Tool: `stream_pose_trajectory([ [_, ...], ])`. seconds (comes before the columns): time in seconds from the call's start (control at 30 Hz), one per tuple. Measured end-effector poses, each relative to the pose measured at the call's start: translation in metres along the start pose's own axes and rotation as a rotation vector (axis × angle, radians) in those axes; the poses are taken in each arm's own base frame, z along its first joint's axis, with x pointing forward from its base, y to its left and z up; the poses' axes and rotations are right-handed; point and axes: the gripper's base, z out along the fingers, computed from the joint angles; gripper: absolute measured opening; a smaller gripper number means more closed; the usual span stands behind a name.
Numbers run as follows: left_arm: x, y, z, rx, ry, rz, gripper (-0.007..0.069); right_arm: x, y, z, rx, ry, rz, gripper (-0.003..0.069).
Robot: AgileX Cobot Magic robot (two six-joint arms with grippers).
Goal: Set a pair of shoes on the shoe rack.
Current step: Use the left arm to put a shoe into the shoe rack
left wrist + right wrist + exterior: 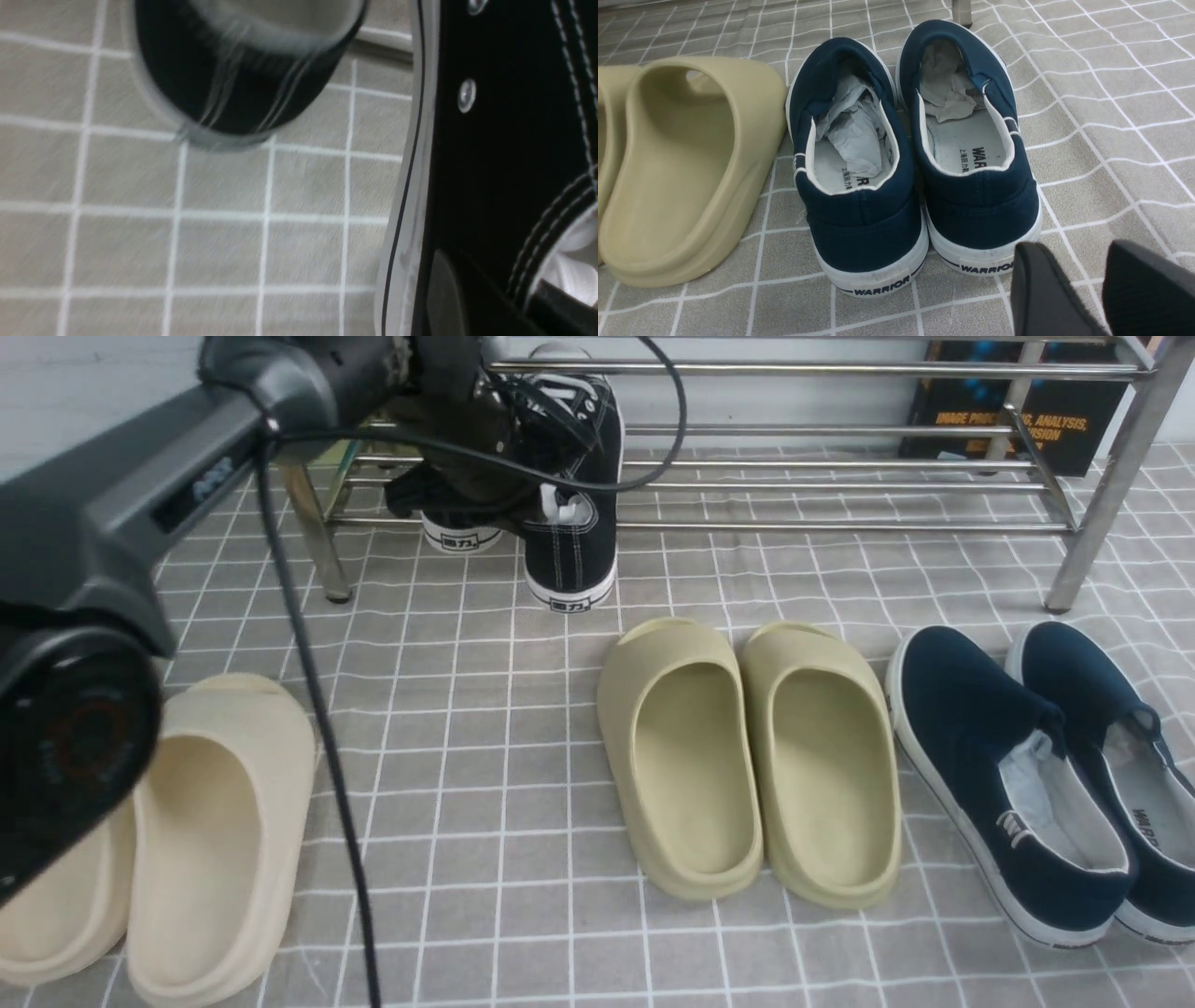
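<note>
Two black canvas sneakers sit at the left end of the silver shoe rack [840,485], heels toward me. One sneaker [571,537] tilts over the front bar. The other [457,534] shows only its white heel under my left arm [140,495]. In the left wrist view my left gripper [502,298] is shut on the side wall of a sneaker [504,140], one finger outside and one inside by the white stuffing; the second sneaker's heel [243,79] is blurred beyond it. My right gripper [1080,263] is open over the cloth, holding nothing.
On the grey checked cloth [485,728] lie cream slides [215,840], olive slides [747,756] and navy slip-ons [1036,765], which sit just ahead of my right gripper's fingers [1041,289]. A dark book [1018,420] stands behind the rack's right end.
</note>
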Motion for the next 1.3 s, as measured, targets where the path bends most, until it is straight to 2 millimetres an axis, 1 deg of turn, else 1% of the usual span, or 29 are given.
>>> stream_pose_trajectory([
  [0.03,-0.001,-0.001,-0.001,0.003,-0.003,0.0,-0.0013,0.0,0.0,0.0,0.0,0.0,0.0,0.0239],
  [0.13,-0.005,-0.002,0.014,0.011,-0.008,0.007,-0.0013,0.0,0.0,0.0,0.0,0.0,0.0,0.0239],
  [0.27,-0.007,-0.003,0.023,0.017,-0.021,0.01,-0.0013,0.0,0.0,0.0,0.0,0.0,0.0,0.0239],
  [0.43,-0.014,0.001,0.023,0.034,-0.07,0.0,-0.0013,0.0,0.0,0.0,0.0,0.0,0.0,0.0239],
  [0.57,-0.02,0.009,0.023,0.033,-0.095,-0.015,-0.0013,0.0,0.0,0.0,0.0,0.0,0.0,0.0239],
  [0.7,-0.022,0.013,0.024,0.031,-0.095,-0.025,-0.001,0.0,0.0,0.0,0.0,0.0,0.0,0.0239],
  [0.8,-0.022,0.013,0.027,0.037,-0.103,-0.03,0.0005,0.0,0.0,0.0,0.0,0.0,0.0,0.0239],
  [0.97,-0.026,0.011,0.027,0.058,-0.14,-0.032,0.0085,0.0,0.0,0.0,0.0,0.0,0.0,0.0239],
  [1.0,-0.027,0.011,0.026,0.062,-0.147,-0.032,0.0109,0.0,0.0,0.0,0.0,0.0,0.0,0.0239],
  [1.03,-0.029,0.009,0.024,0.065,-0.151,-0.032,0.0148,0.0,0.0,0.0,0.0,0.0,0.0,0.0239],
  [1.13,-0.029,0.008,0.017,0.053,-0.119,-0.029,0.0202,0.0,0.0,0.0,0.0,0.0,0.0,0.0239],
  [1.2,-0.03,0.005,0.004,0.036,-0.075,-0.011,0.0224,0.0,0.0,0.0,0.0,0.0,0.0,0.0239],
  [1.23,-0.031,0.005,0.001,0.036,-0.073,-0.011,0.0225,0.0,0.0,0.0,0.0,0.0,0.0,0.0239],
  [1.3,-0.032,0.001,-0.022,0.017,-0.032,0.056,0.0233,0.0,0.0,0.0,0.0,0.0,0.0,0.0239],
])
